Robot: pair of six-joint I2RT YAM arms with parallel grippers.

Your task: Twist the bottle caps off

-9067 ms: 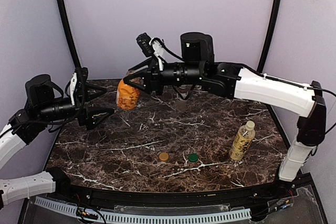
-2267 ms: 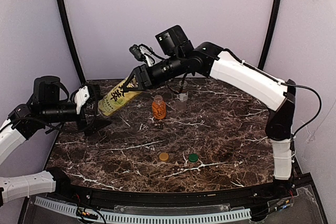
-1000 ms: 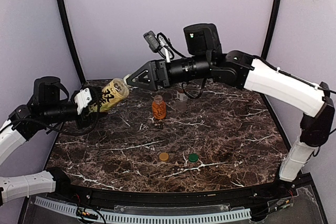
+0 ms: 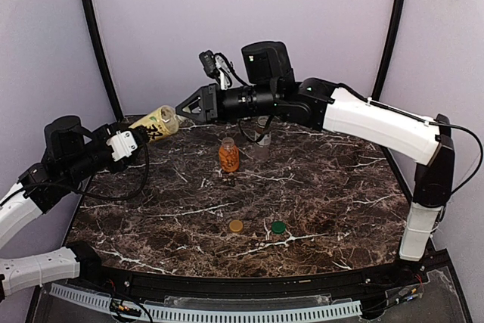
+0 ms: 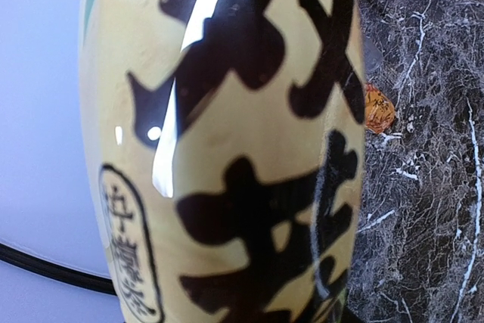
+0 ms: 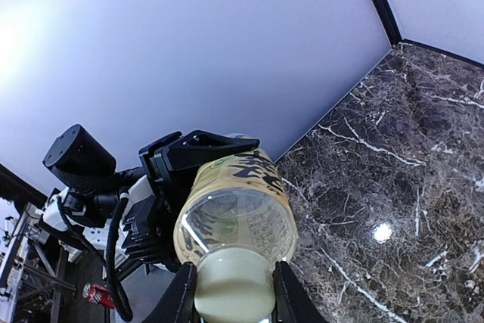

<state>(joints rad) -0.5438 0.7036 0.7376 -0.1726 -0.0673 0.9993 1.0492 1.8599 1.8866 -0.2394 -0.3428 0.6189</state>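
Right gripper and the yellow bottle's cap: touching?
Touching. The right wrist view shows the right gripper with its fingers flush against both sides of the cap, no gap.

A dark marble table (image 4: 318, 187) fills the middle of the top view, with lilac walls (image 4: 318, 20) behind it. Black poles (image 4: 96, 35) curve up at upper left and upper right. A white slotted strip (image 4: 249, 313), perhaps a cable guide, lines the bottom edge.

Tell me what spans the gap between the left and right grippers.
The yellow-labelled bottle, held tilted off the table: the left gripper clamps its body and the right gripper pinches its cream cap. The top and right wrist views show it.
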